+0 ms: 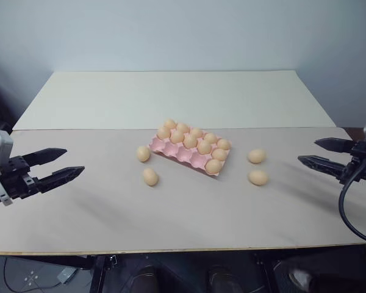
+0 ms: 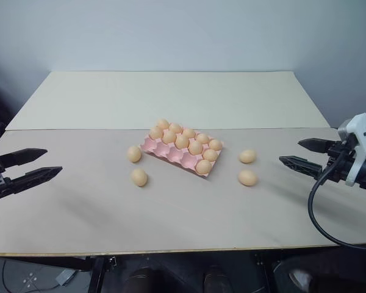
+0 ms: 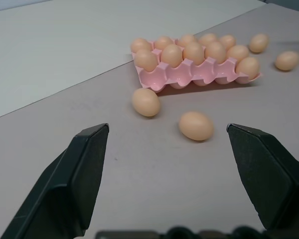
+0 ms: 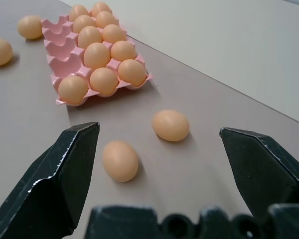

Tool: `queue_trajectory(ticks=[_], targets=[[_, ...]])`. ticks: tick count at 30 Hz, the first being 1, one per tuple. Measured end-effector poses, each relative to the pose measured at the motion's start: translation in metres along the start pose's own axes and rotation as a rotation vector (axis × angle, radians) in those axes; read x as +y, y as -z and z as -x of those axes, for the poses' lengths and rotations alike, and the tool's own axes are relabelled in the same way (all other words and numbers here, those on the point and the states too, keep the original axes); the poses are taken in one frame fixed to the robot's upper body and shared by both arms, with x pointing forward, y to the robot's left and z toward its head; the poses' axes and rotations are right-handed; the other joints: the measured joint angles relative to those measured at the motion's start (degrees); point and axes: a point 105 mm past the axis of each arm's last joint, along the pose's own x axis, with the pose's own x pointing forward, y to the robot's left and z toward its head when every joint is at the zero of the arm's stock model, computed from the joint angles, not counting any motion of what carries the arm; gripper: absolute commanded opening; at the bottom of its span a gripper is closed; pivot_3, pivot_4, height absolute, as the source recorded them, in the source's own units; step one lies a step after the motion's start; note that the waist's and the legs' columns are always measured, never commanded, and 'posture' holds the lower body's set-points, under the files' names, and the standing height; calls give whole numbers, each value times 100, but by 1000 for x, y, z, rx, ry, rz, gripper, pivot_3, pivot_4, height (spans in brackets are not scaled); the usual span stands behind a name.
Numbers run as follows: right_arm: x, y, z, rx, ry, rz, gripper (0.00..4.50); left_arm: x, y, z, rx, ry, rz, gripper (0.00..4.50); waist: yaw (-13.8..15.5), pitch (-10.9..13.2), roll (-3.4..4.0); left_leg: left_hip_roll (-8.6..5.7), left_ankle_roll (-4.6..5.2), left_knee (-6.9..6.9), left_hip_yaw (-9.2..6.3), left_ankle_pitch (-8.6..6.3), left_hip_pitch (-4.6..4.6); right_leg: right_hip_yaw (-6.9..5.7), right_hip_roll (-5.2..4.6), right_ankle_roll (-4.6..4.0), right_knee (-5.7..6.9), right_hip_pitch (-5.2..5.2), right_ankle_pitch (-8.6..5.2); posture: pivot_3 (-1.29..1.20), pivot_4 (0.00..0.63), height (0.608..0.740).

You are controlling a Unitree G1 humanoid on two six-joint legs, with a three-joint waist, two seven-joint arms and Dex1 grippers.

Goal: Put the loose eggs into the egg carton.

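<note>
Right, here is the table (image 1: 110, 213), and in the middle of it sits the egg carton (image 1: 178, 152), a pink moulded tray set at a slant. Eleven eggs fill its cups: the two far rows are full, and one more egg sits at the right end of the near row, leaving four near cups bare and pink.

Four loose eggs lie on the tabletop around it. On the left, one egg (image 1: 143, 154) lies just beside the carton's left end, and another (image 1: 150, 177) a little nearer the front edge. On the right, one egg (image 1: 256, 156) rests near the carton's right end, and the last (image 1: 258, 177) sits just in front of that one.

The left gripper (image 1: 61, 163) hangs out at the left side of the table, its two black fingers spread apart, nothing between them. The right gripper (image 1: 315, 152) mirrors it on the right side, fingers likewise spread wide and empty, pointing in toward the eggs. Both are well apart from every egg.
</note>
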Motion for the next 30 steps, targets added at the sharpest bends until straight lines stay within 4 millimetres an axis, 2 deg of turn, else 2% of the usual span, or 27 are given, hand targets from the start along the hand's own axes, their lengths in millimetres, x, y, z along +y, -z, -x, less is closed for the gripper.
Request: queue_trajectory(ticks=[11,16,22,26,30], targets=[[1,0,0,0,-5,-1,4500,-1,-2,-1,-10,27,1,4122,0,0,0,0,0,0,0,0,0,0,0,0,1,0,0,0,150,740],[4,6,-6,-2,-7,-12,4500,-19,-2,-16,11,114,-14,4122,4,0,0,0,0,2,0,0,0,0,0,0,1,2,0,0,150,740],[30,15,-21,29,-83,-29,4500,-53,11,-41,22,232,-7,4122,6,-1,1,0,-1,3,-1,0,-2,2,1,1,5,0,0,0,150,740],[55,23,-27,95,-153,-41,4500,-62,13,-45,39,263,-21,4122,9,-1,1,0,0,3,-2,0,1,2,0,1,5,2,0,0,150,740],[66,33,-35,151,-157,-49,4500,-67,19,-48,58,292,-8,4122,6,-1,1,-1,0,5,-2,0,1,3,0,0,5,2,0,0,150,740]])
